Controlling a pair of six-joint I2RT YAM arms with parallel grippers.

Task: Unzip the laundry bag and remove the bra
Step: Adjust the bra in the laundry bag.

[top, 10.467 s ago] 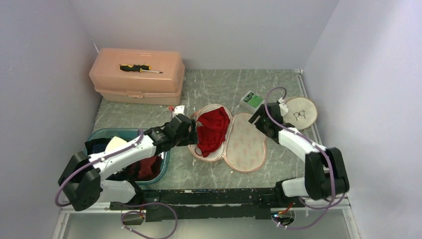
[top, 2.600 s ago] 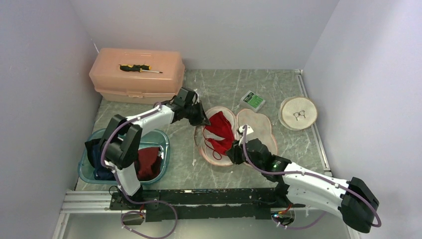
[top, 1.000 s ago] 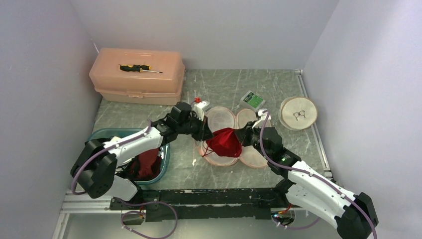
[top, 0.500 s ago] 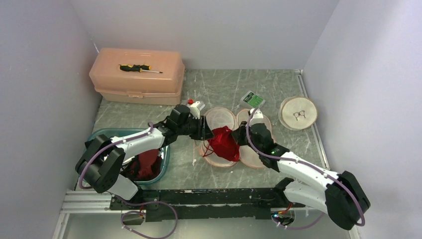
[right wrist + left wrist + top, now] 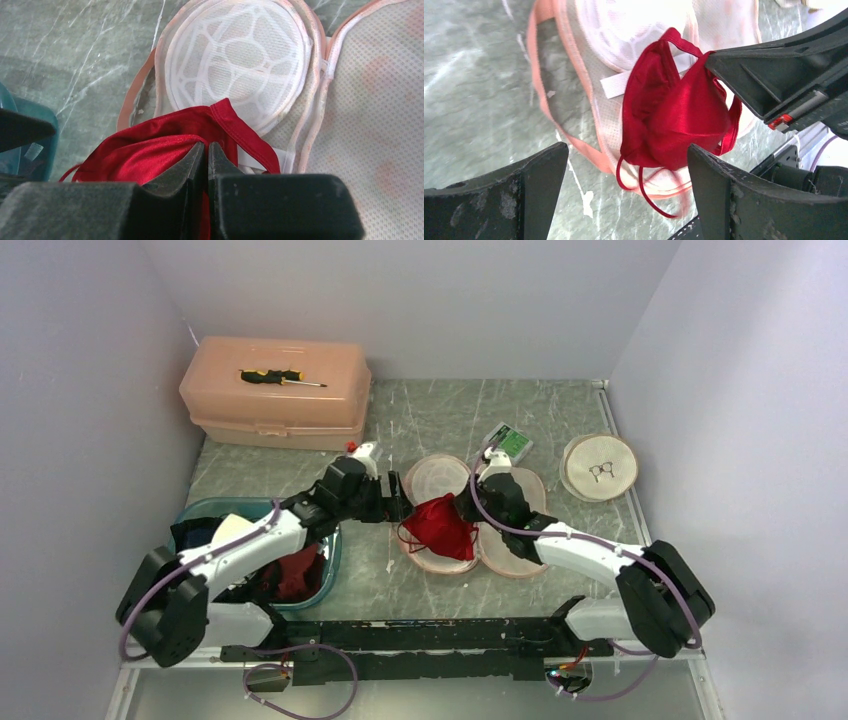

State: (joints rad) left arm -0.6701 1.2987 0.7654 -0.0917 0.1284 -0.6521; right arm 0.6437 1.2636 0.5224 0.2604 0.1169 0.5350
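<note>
The laundry bag (image 5: 510, 540) lies unzipped and spread flat, a pink-rimmed mesh shell with a white dome (image 5: 240, 55) inside. The red bra (image 5: 440, 525) hangs bunched over its left half, thin straps dangling (image 5: 644, 185). My right gripper (image 5: 470, 502) is shut on the bra's fabric, its fingertips (image 5: 206, 146) pinched together with red cloth (image 5: 145, 150) around them. My left gripper (image 5: 397, 502) stands just left of the bra, wide open; its fingers (image 5: 524, 195) flank the bra (image 5: 674, 125) without touching it.
A pink toolbox (image 5: 275, 390) with a screwdriver (image 5: 280, 377) on top stands at the back left. A teal basin (image 5: 334, 552) of clothes sits under the left arm. A green-and-white box (image 5: 510, 441) and a round pad with glasses (image 5: 598, 467) lie at the back right.
My left gripper is still open and has moved slightly to the right. My right gripper, now shut on the bra, has moved toward the back.
</note>
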